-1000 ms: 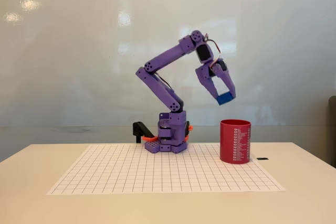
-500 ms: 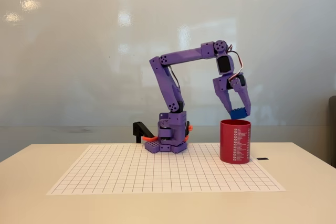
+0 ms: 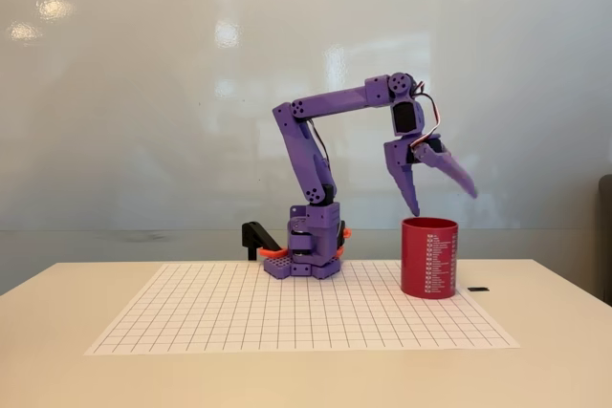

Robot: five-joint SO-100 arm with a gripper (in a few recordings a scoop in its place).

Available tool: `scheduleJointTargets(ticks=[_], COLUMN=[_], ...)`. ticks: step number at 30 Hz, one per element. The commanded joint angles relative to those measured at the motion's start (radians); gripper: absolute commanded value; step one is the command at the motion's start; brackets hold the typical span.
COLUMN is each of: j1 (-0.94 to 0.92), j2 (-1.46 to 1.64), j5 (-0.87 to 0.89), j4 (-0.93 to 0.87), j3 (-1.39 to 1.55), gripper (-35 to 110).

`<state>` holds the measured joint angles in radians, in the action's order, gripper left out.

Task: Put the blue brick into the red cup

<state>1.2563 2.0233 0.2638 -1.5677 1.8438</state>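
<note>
Purple arm (image 3: 316, 140), one, standing on a perforated purple base (image 3: 304, 257) at the far edge of a white gridded sheet (image 3: 287, 312). In the fixed view its gripper (image 3: 443, 201) hangs just above the rim of the red cup (image 3: 428, 257), with the jaws spread wide and nothing between them: one finger (image 3: 405, 183) points almost straight down toward the cup's left rim, the other (image 3: 454, 171) splays out to the right and downward.

Red cup, one, upright, directly below the jaws, resting on the right end of the gridded sheet. A column of small white print runs down its side; too small to read.

Blue brick: cannot be seen anywhere on the sheet, the table or in the jaws; the cup's inside is hidden from this side-on angle, so whether it lies in there cannot be told.

Open room: air to the right of and above the jaws is free against a pale, glossy wall (image 3: 143, 93). Left of the jaws, the whole near part of the sheet lies bare up to its edges. Beige table (image 3: 57, 370), one, showing a margin round the sheet on the left, right and near sides.

Small dark flat item (image 3: 478, 289), one, on the table below and right of the jaws, just beside the cup, off the sheet. Black-and-orange fitting (image 3: 258, 239), one, left of the base.
</note>
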Motion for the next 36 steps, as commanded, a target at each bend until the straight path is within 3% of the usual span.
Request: scheduleJointTargets(ticks=[1, 6, 7, 9, 27, 36], j1=[0.002, 0.003, 0.003, 0.002, -0.002, -0.276], j2=[0.06, 0.06, 0.058, 0.054, 0.08, -0.218], j5=[0.011, 0.003, -0.006, -0.035, -0.049, -0.147], j4=[-0.005, 0.0, 0.005, 0.041, 0.035, 0.249], j3=[-0.069, -0.069, -0.069, -0.074, -0.031, -0.209], gripper=[63, 62, 51, 0, -1, -1])
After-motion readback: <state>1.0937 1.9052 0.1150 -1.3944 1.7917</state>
